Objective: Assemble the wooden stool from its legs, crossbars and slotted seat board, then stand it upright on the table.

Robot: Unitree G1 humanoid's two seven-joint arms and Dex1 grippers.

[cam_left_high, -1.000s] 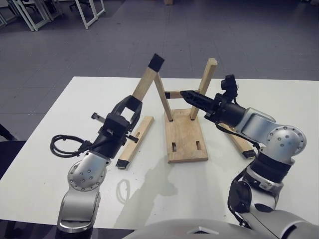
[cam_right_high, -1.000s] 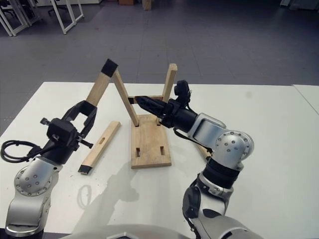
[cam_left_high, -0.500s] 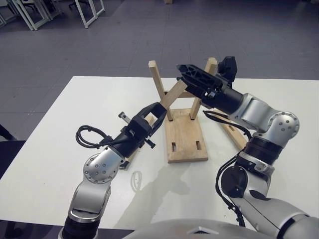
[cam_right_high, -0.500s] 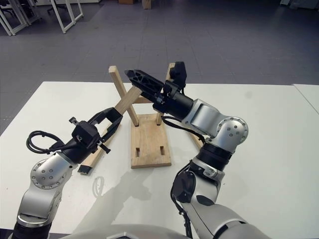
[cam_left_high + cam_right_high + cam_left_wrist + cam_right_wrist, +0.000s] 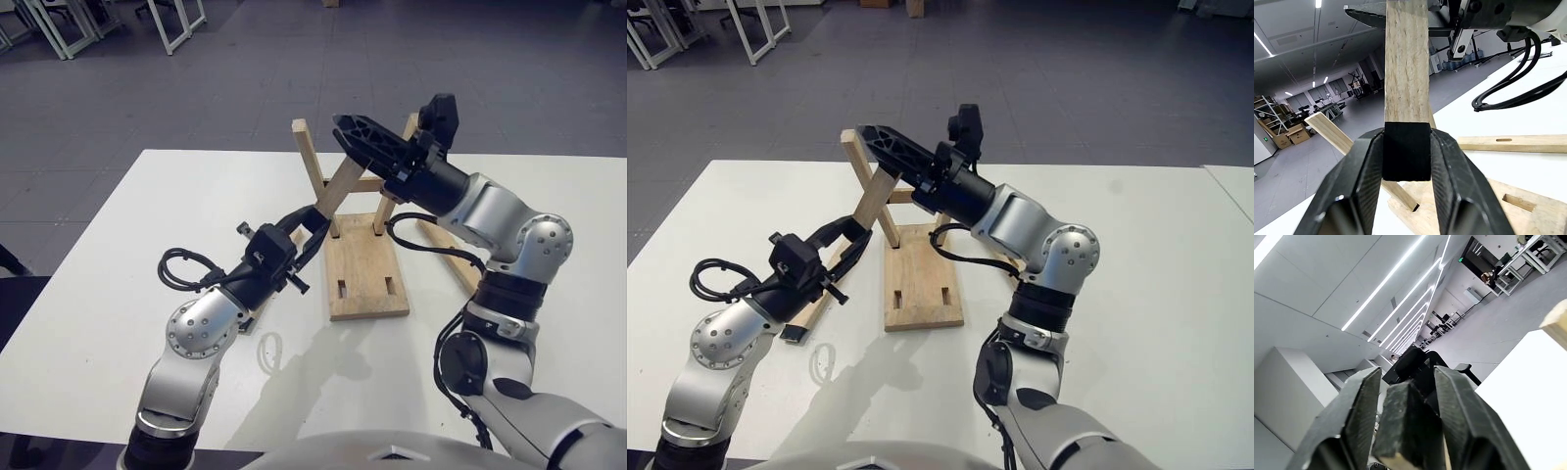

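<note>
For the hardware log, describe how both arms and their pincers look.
The left arm and right arm have smooth silver shells with rounded joint housings dotted with small dark holes, and black wrist sections. The left pincer and right pincer are matte black, each with two long tapered fingers. A black cable loops off the left wrist, and a second cable runs under the right forearm.
</note>
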